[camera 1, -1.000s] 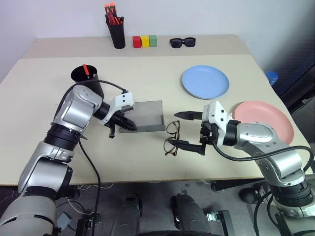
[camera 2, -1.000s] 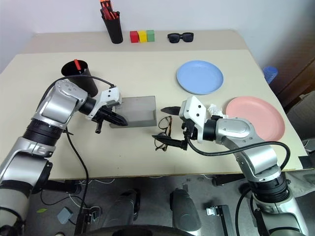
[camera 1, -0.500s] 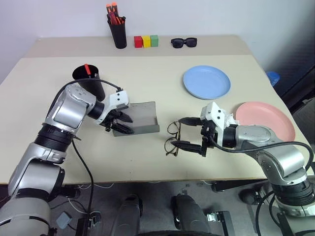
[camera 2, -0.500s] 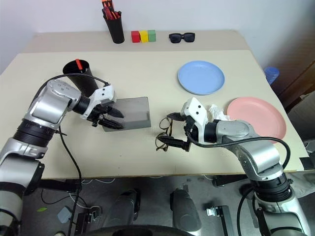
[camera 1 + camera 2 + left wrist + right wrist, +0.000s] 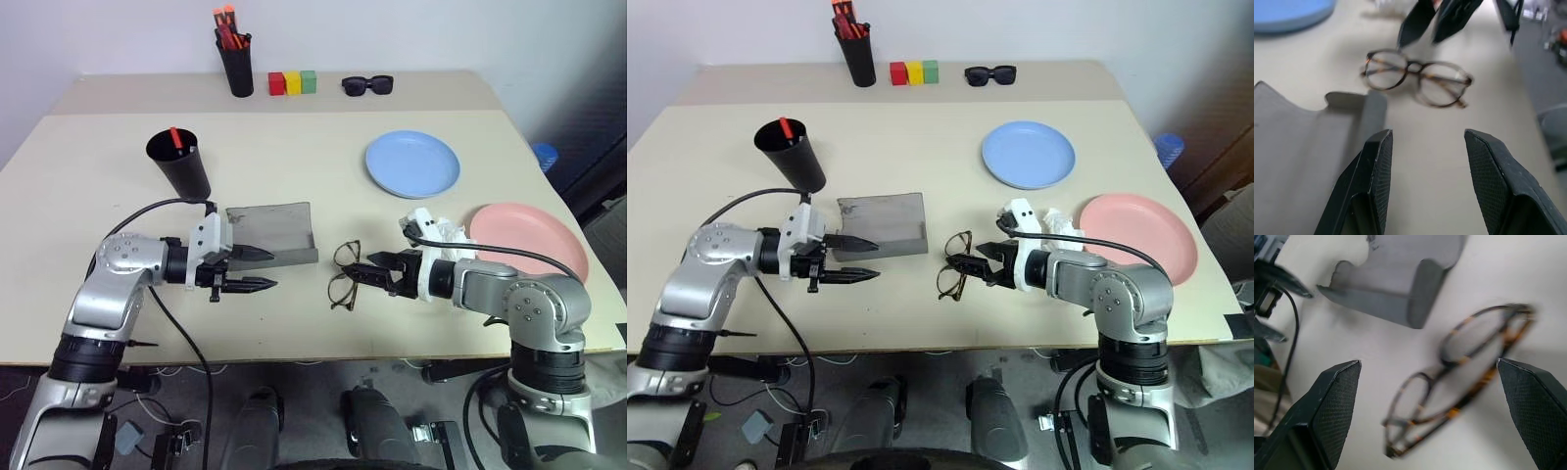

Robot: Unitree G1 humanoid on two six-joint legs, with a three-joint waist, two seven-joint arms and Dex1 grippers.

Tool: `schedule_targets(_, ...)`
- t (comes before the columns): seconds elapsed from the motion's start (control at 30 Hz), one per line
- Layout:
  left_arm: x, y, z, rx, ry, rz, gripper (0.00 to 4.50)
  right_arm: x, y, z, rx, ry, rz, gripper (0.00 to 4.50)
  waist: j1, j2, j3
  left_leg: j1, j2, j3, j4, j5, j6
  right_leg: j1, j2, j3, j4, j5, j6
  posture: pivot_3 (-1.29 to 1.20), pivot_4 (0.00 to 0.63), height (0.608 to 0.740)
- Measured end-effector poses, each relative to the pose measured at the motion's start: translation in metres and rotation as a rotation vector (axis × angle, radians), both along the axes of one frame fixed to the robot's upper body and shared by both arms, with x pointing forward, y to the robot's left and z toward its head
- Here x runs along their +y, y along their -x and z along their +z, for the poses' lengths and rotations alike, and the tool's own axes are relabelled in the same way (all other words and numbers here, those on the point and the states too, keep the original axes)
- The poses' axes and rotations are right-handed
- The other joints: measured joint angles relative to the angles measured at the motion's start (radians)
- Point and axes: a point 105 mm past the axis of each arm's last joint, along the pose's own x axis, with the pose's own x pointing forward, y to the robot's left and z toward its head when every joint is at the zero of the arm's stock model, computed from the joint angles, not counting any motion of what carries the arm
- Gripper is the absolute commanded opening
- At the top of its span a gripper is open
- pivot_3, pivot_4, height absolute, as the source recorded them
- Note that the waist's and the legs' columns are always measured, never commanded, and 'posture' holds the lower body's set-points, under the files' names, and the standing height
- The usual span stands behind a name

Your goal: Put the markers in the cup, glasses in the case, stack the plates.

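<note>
- The large matte black tapered cup (image 5: 180, 163) stands upright at the left of the beige worktop (image 5: 294, 157), with a slim red-ended marker (image 5: 175, 136) leaning inside it, so the marker step looks done.
- The left gripper (image 5: 247, 269) hovers low beside the near left edge of the grey clamshell glasses case (image 5: 271, 235), its fingers parted and holding nothing.
- The case lies open, hollow side up, at the middle of the worktop, empty.
- The clear-lens glasses with a thin brownish tortoise frame (image 5: 343, 273) lie just right of the case, apart from it, temples folded.
- The right gripper (image 5: 370, 273) points at the glasses from the right, fingers spread wide on either side of the frame, not yet closed.
- Step in hand, as I judge it: picking up the glasses. Next the fingers must pinch the thin frame and carry it left into the case.
- The light blue round plate (image 5: 412, 163) and the pink round plate (image 5: 530, 240) lie apart on the right, unstacked.
</note>
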Motion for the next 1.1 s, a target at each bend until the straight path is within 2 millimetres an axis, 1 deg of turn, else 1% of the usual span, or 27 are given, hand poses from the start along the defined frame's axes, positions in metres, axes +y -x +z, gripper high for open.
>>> schedule_targets(0.1, 0.008, 0.011, -0.01, 0.016, -0.001, 0.055, 2.34, -0.001, -0.002, -0.005, 0.038, 0.0, -0.036, 4.5, -0.002, 0.0, 0.0, 0.0, 0.0, 0.0, -0.001, 0.0, 0.0, 0.0, 0.0, 0.0, 0.0, 0.0, 0.0, 0.0, 0.15, 0.74)
schedule_targets(0.17, 0.014, 0.014, -0.015, 0.023, 0.006, 0.114, 2.34, -0.001, -0.003, -0.01, 0.077, -0.005, -0.057, 4.5, -0.005, 0.0, 0.0, 0.0, 0.0, 0.0, -0.001, 0.0, 0.0, 0.0, 0.001, 0.0, 0.0, 0.0, 0.0, 0.0, 0.15, 0.74)
schedule_targets(0.27, 0.017, 0.015, -0.011, 0.003, 0.023, 0.158, 2.34, 0.002, -0.002, -0.017, 0.123, -0.013, -0.069, 4.5, -0.007, 0.0, 0.0, 0.001, 0.0, 0.0, 0.0, 0.0, 0.0, 0.0, 0.001, 0.0, 0.0, 0.0, 0.0, 0.0, 0.15, 0.74)
schedule_targets(0.3, 0.019, 0.015, -0.01, -0.006, 0.027, 0.178, 2.4, 0.002, -0.003, -0.017, 0.129, -0.019, -0.073, 4.26, -0.008, 0.0, 0.0, 0.001, 0.0, 0.0, -0.001, 0.0, 0.0, 0.0, 0.001, 0.0, 0.0, 0.0, 0.0, 0.0, 0.15, 0.74)
schedule_targets(0.37, 0.024, 0.015, -0.01, -0.012, 0.029, 0.213, 2.42, 0.001, -0.004, -0.017, 0.142, -0.02, -0.086, 3.71, -0.008, 0.0, 0.0, 0.001, 0.0, 0.0, -0.001, 0.0, 0.0, 0.0, 0.001, 0.0, 0.0, 0.0, 0.0, 0.0, 0.15, 0.74)
schedule_targets(0.53, 0.029, 0.015, -0.015, 0.001, 0.023, 0.256, 2.42, 0.001, -0.005, -0.021, 0.178, -0.042, -0.11, 1.18, -0.009, 0.0, 0.0, 0.001, 0.0, 0.0, -0.001, 0.0, 0.0, 0.0, 0.001, 0.0, 0.0, 0.0, 0.0, 0.0, 0.15, 0.74)
schedule_targets(0.6, 0.03, 0.015, -0.016, 0.005, 0.023, 0.268, 2.42, 0.001, -0.006, -0.018, 0.178, -0.05, -0.11, 0.05, -0.009, 0.001, 0.0, 0.001, 0.0, 0.0, -0.001, 0.0, 0.0, 0.0, 0.001, 0.0, 0.0, 0.0, 0.0, 0.0, 0.15, 0.74)
schedule_targets(0.77, 0.032, 0.016, -0.017, 0.016, 0.04, 0.29, 2.42, 0.002, -0.009, -0.011, 0.155, -0.049, -0.109, 0.01, -0.009, 0.001, 0.0, 0.001, 0.0, 0.0, -0.001, 0.0, 0.0, 0.0, 0.001, 0.0, 0.0, 0.0, 0.0, 0.0, 0.15, 0.74)
schedule_targets(0.83, 0.038, 0.016, -0.019, 0.019, 0.046, 0.33, 2.42, -0.001, -0.008, -0.008, 0.11, 0.027, -0.089, 0.01, -0.009, 0.001, 0.0, 0.001, 0.0, 0.001, -0.002, 0.0, 0.0, -0.001, 0.001, 0.0, -0.001, 0.0, 0.0, 0.0, 0.15, 0.74)
schedule_targets(0.9, 0.044, 0.016, -0.021, 0.024, 0.051, 0.369, 2.42, -0.009, -0.007, 0.0, -0.004, 0.174, -0.043, 0.01, -0.009, 0.002, 0.001, 0.001, 0.0, 0.001, -0.002, 0.0, 0.001, -0.001, 0.001, 0.0, -0.001, 0.0, 0.0, 0.0, 0.15, 0.74)
schedule_targets(0.93, 0.048, 0.016, -0.022, 0.03, 0.054, 0.387, 2.42, -0.009, -0.007, 0.006, -0.052, 0.209, -0.016, 0.01, -0.009, 0.002, 0.001, 0.001, 0.0, 0.001, -0.002, 0.0, 0.001, -0.001, 0.001, 0.0, -0.002, 0.0, 0.0, 0.0, 0.15, 0.74)
schedule_targets(1.0, 0.056, 0.015, -0.025, 0.039, 0.061, 0.427, 2.42, -0.003, -0.009, 0.02, -0.17, 0.286, 0.074, 0.01, -0.012, 0.002, 0.001, 0.001, 0.001, 0.002, -0.002, 0.0, 0.001, -0.001, 0.001, 0.0, -0.002, 0.0, -0.001, 0.0, 0.15, 0.74)
schedule_targets(1.1, 0.068, 0.014, -0.027, 0.037, 0.066, 0.477, 2.42, 0.008, -0.018, 0.043, -0.379, 0.416, 0.21, 0.01, -0.015, 0.002, 0.001, 0.001, 0.001, 0.002, -0.002, 0.0, 0.001, -0.001, 0.001, 0.0, -0.002, 0.0, -0.001, 0.0, 0.15, 0.74)
